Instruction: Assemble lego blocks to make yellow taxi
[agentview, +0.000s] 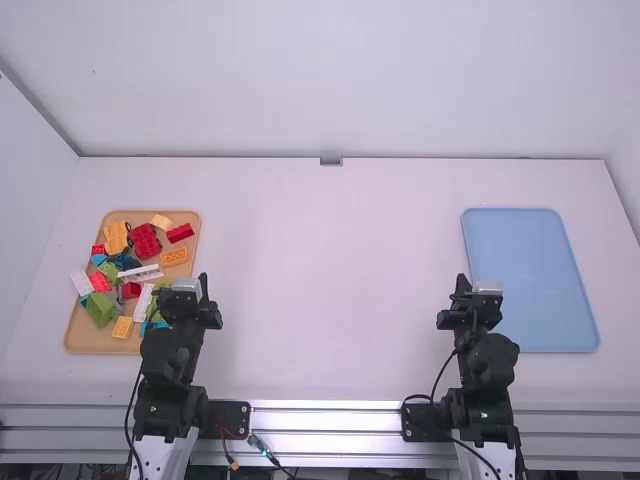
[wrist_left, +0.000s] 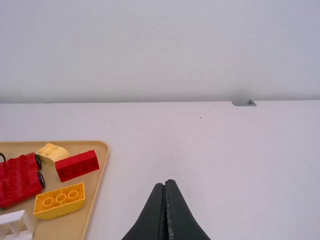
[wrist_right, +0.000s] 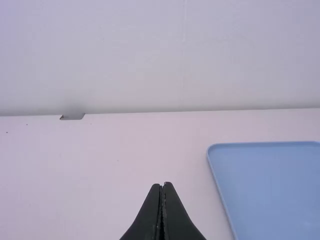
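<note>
Note lego blocks (agentview: 100, 310) loose in tan tray (agentview: 84, 338), incl. red wheeled piece (agentview: 145, 241) toward tray's far side and yellow brick (agentview: 174, 257) near its right edge. Log left gripper (agentview: 203, 282) near tan tray's right edge, fingers closed. Log right gripper (agentview: 462, 282) well apart, right of tan tray, fingers closed. Mark blue tray (agentview: 530, 280) farther right of tan tray, same tabletop (agentview: 330, 290).

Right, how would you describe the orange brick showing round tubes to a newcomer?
At the left of the table sits a tan tray. Near its right rim, closer to the robot than a red brick, lies the orange brick. Unlike that neighbour, it shows its hollow underside with three round tubes.
</note>
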